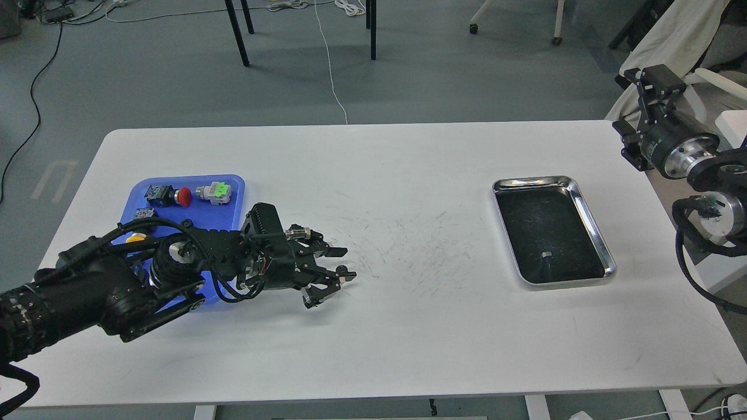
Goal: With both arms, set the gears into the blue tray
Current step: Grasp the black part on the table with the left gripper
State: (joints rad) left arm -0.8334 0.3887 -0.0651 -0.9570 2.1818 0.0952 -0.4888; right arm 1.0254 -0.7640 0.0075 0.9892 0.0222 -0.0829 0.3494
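Gear [344, 270] lay between the left pincer [338, 263]'s parted fingertips, ungripped on the worktop [408, 326]; closing judged next, then the blue tray [175, 189].

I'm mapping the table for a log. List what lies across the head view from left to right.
blue tray → left gripper with a small gear at its fingertips → steel tray → right gripper, raised beyond the table's right edge.

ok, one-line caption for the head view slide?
Left gripper reaches for a small black gear on the white table, beside the blue tray.
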